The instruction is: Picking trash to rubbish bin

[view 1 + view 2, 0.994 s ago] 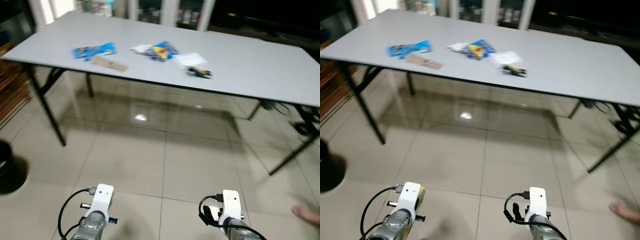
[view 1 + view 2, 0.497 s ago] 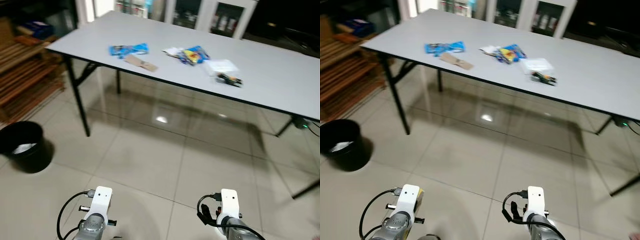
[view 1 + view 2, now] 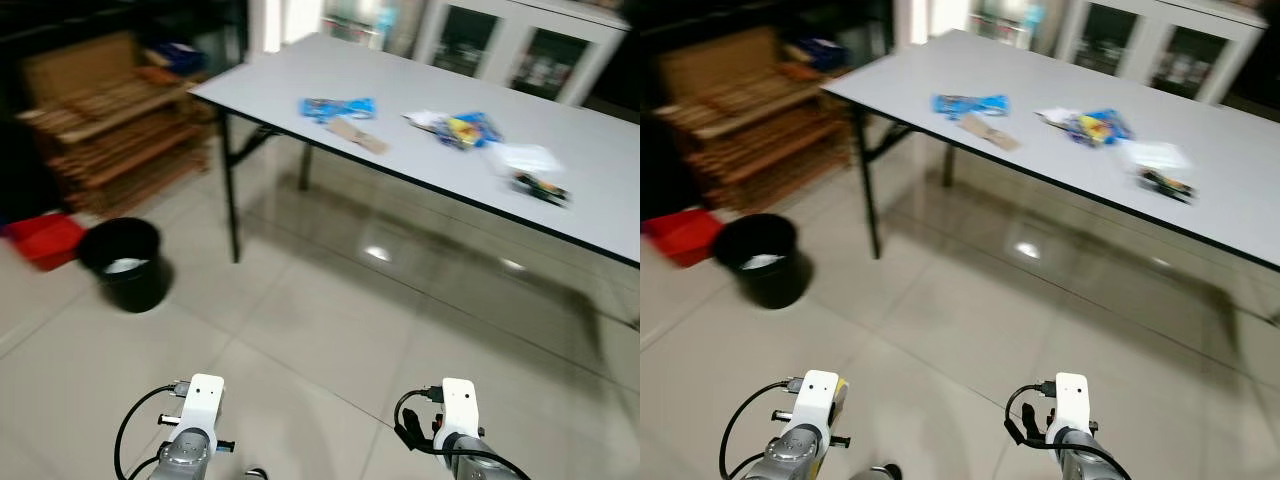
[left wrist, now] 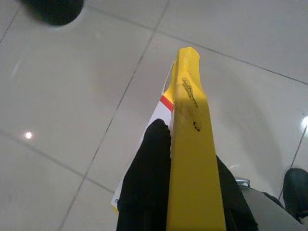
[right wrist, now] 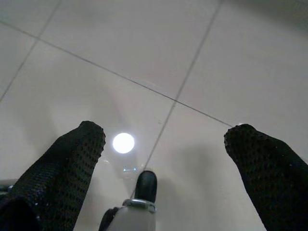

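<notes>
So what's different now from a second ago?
The camera turned left, so the black bin and wooden racks came into sight. The trash on the table hasn't moved. The left end effector still holds the yellow packet; the right end effector stays open, pointing at the floor.

We are facing a long grey folding table (image 3: pixel 1240 180) carrying scattered wrappers (image 3: pixel 971 103), with a round black plastic bin (image 3: pixel 760 258) standing on the tiled floor (image 3: pixel 960 330) at our left.

Both arms low; left hand (image 4: pixel 185 202) clamped on something yellow, right hand (image 5: pixel 168 159) fingers spread apart.
</notes>
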